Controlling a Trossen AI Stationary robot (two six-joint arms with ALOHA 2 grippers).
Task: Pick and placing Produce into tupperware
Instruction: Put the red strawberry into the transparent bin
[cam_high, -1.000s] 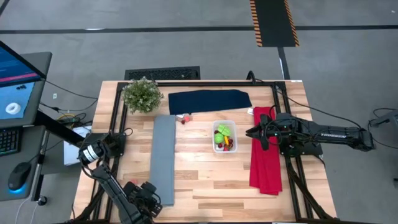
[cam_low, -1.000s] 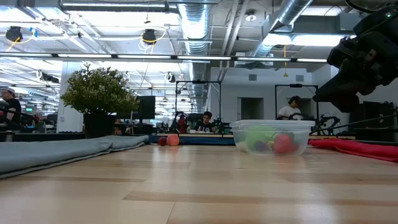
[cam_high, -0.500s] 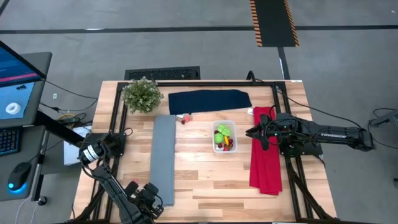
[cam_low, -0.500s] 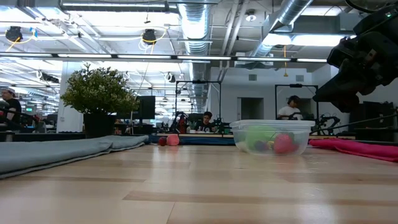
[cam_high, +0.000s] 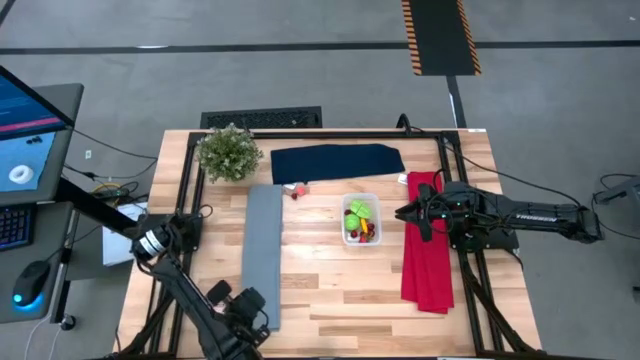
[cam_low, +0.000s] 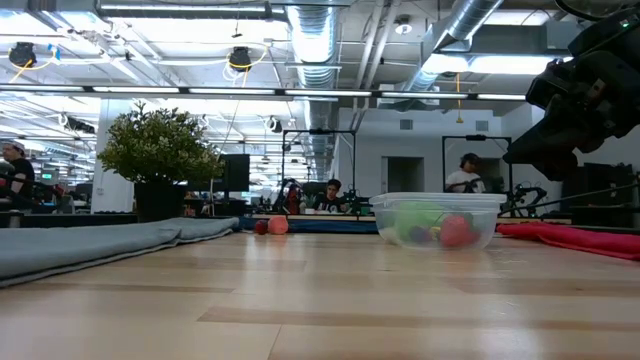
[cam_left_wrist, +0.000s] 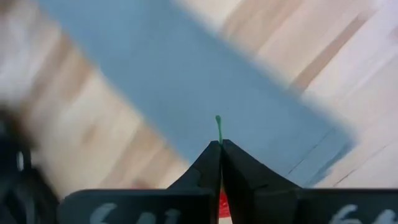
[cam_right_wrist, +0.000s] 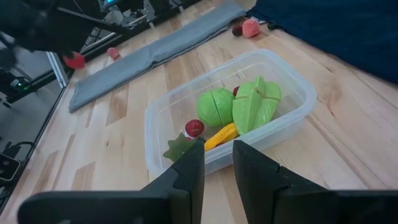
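Inside the tupperware (cam_high: 360, 221), which sits on the bare wood of the tabletop (cam_high: 330, 290) between the grey cloth (cam_high: 263, 255) and the red cloth (cam_high: 425, 240), lie several pieces of produce: a round lime-green piece (cam_right_wrist: 214, 107), a ribbed lime-green piece (cam_right_wrist: 256, 102), a yellow piece (cam_right_wrist: 221, 134), a small dark red cherry (cam_right_wrist: 194, 127) and a green leafy bit (cam_right_wrist: 179, 148) against the tub's wall. In the low view the tub (cam_low: 437, 221) shows green and red shapes through its clear side. Two more red pieces (cam_high: 296, 188) lie together on the wood near the edge of the navy cloth (cam_high: 336, 162), well apart from the tub.

The right hand (cam_high: 403, 213) hangs just beside the tub, over the strip of wood next to the red cloth, its fingers (cam_right_wrist: 188, 177) a little apart with nothing between them. The left hand (cam_high: 252, 303) is at the near end of the grey cloth, its fingers (cam_left_wrist: 211, 163) pressed together on a small red piece (cam_left_wrist: 223, 203) with a thin green stem (cam_left_wrist: 218, 129) sticking out past the tips. A potted plant (cam_high: 228, 152) stands at the far left corner.
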